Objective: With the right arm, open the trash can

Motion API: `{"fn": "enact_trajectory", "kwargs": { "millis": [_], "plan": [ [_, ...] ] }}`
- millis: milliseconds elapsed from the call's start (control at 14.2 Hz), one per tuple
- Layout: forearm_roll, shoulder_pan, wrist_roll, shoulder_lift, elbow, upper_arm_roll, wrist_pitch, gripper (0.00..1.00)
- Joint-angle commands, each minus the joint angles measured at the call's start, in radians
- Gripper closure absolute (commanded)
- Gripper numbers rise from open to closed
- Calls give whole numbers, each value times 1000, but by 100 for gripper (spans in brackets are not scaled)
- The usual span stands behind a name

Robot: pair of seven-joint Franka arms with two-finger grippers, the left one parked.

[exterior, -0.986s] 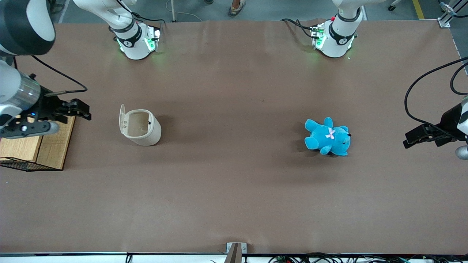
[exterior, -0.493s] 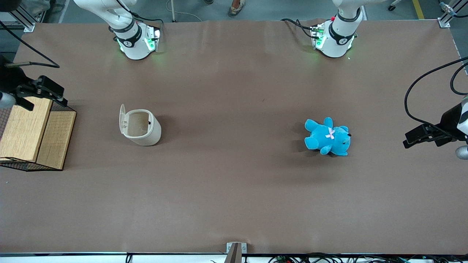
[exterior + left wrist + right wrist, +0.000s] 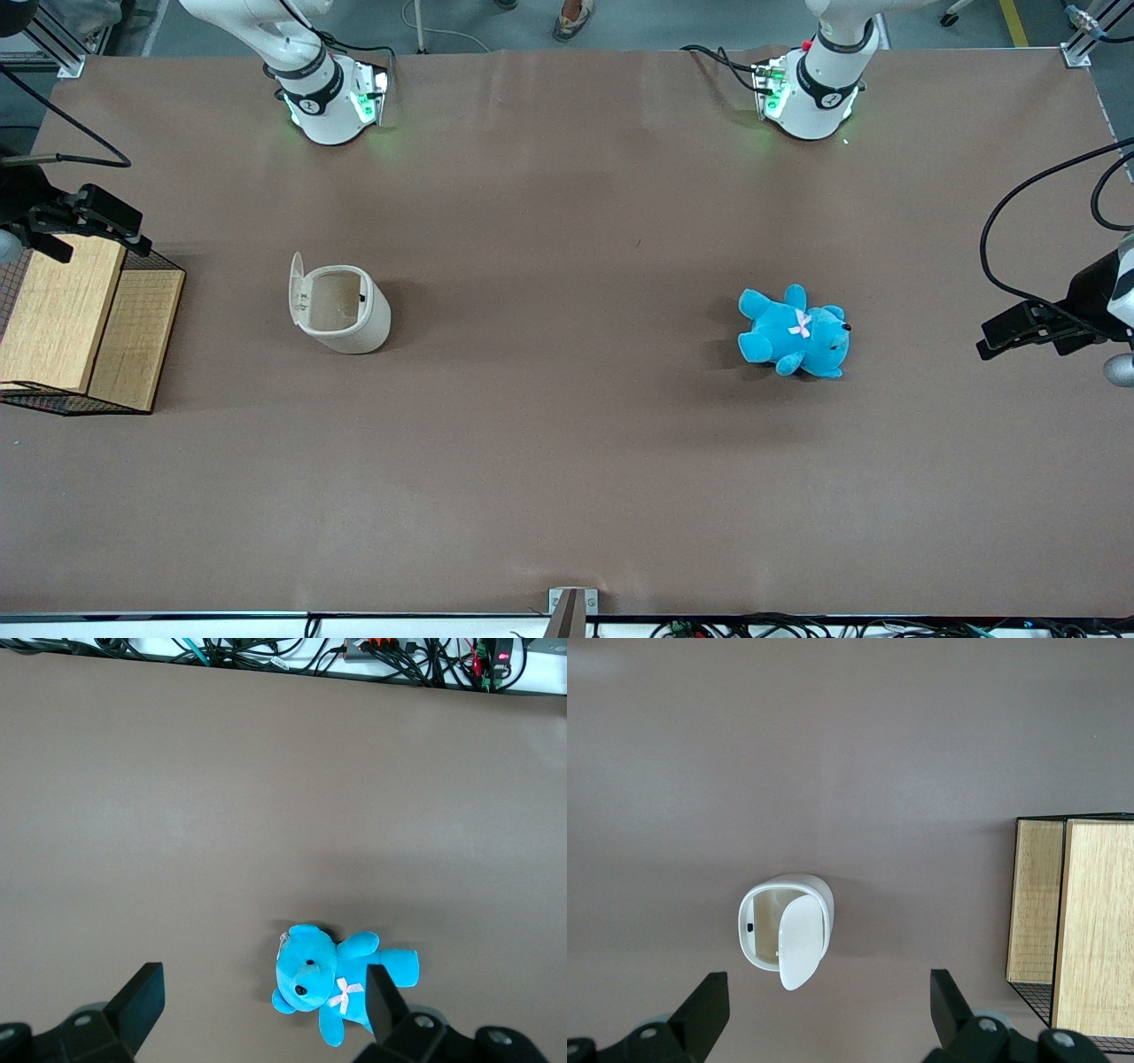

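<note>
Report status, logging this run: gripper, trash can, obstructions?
Gripper open, above wire basket. Trash can lid up, untouched. Blue teddy toward parked arm's end.

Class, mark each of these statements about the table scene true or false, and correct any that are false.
1. The trash can has its lid flipped open. True.
2. The gripper is clamped on the trash can's lid. False: it is open, apart from the can, up over the wood-topped wire basket at the working arm's end of the table.
3. The blue teddy lies inside the trash can. False: it lies on the table, far off toward the parked arm's end.
4. The trash can's inside looks empty. True, as far as the front and right wrist views show.
5. The wire basket touches the trash can. False: bare table separates them.
</note>
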Motion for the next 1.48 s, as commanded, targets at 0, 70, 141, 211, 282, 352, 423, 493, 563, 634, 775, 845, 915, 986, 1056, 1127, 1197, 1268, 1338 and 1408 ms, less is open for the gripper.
{"fn": "enact_trajectory", "kwargs": {
  "millis": [0,70,141,211,282,352,423,493,563,634,775,845,915,986,1056,1127,1197,1268,1338,1408],
  "plan": [
    [-11,-14,4,-34,-48,11,-1,0],
    [-12,-12,4,-34,-49,11,-1,0],
    [-12,-12,4,-34,-49,13,-2,0],
    [-12,-10,4,-36,-49,13,-4,0],
    [-12,-10,4,-36,-49,14,-10,0],
    [-12,-9,4,-36,-49,14,-14,0],
    [-12,-7,4,-36,-49,16,-16,0],
    [-12,-6,4,-37,-49,19,-18,0],
    [-12,-6,4,-42,-49,20,-18,0],
    [-12,-6,4,-43,-49,20,-18,0],
    [-12,-6,2,-43,-49,20,-10,0],
    [-12,-7,2,-42,-49,20,-5,0],
    [-12,-9,2,-40,-49,19,-2,0],
    [-12,-10,2,-40,-49,17,-2,0],
    [-12,-10,2,-40,-49,17,-2,0],
    [-12,-10,2,-40,-49,17,-2,0],
    [-12,-10,2,-40,-49,17,-2,0],
    [-12,-10,2,-40,-49,17,-2,0],
    [-12,-9,2,-40,-49,17,-2,0],
    [-12,-9,2,-40,-49,17,-2,0]
  ]
}}
